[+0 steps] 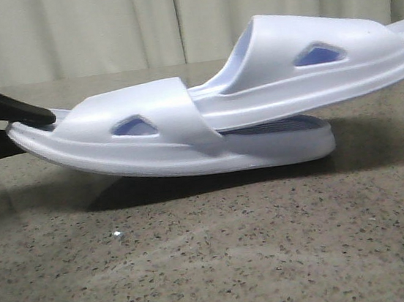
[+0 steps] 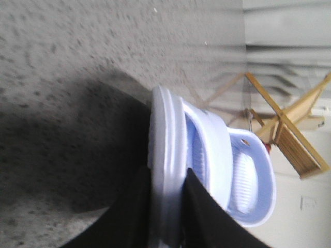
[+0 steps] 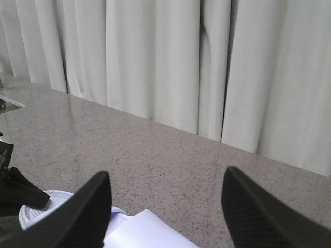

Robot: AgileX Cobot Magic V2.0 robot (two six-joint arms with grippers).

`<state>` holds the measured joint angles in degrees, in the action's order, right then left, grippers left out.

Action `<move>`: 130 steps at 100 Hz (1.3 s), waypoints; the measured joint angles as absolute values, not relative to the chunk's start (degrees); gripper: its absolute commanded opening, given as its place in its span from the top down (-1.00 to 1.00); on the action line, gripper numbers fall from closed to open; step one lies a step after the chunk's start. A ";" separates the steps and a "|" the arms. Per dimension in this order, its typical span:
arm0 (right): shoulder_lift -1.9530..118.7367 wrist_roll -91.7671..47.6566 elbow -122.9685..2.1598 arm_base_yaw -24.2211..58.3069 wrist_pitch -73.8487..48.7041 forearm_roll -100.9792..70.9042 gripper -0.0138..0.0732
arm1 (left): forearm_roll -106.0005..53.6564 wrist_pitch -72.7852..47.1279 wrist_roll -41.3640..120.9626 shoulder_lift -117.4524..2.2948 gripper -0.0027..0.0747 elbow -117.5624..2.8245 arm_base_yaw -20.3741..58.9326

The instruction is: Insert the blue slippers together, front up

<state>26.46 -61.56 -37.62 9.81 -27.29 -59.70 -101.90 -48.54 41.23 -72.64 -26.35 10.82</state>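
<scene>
Two pale blue slippers are nested in the front view. The lower slipper (image 1: 149, 139) hangs tilted above the table. One end of the upper slipper (image 1: 309, 64) is pushed under the lower one's strap, and it rises toward the right. My left gripper (image 1: 31, 113) is shut on the lower slipper's left end. In the left wrist view its fingers (image 2: 166, 181) clamp the thick sole (image 2: 165, 129), with the other slipper (image 2: 253, 181) beyond. My right gripper (image 3: 166, 173) is open and empty above a slipper strap (image 3: 150, 232). It is out of the front view.
The speckled stone table (image 1: 214, 252) lies under the slippers, with their shadow on it. Pale curtains (image 1: 98, 24) hang behind the table's far edge. A wooden frame (image 2: 289, 129) stands beyond the table in the left wrist view.
</scene>
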 measured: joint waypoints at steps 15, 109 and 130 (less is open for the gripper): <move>26.46 -61.56 -37.62 9.81 -27.82 -59.70 -0.25 | -101.90 -49.51 42.94 -72.87 0.05 -26.47 10.82; 26.33 -61.67 -30.40 9.81 -11.10 -58.26 -0.25 | -100.78 -15.55 75.61 -42.08 -0.19 -26.53 10.82; 25.75 -61.67 -26.76 9.81 -10.20 -58.26 -0.25 | -92.33 -10.43 76.10 -25.57 -0.19 -24.50 10.82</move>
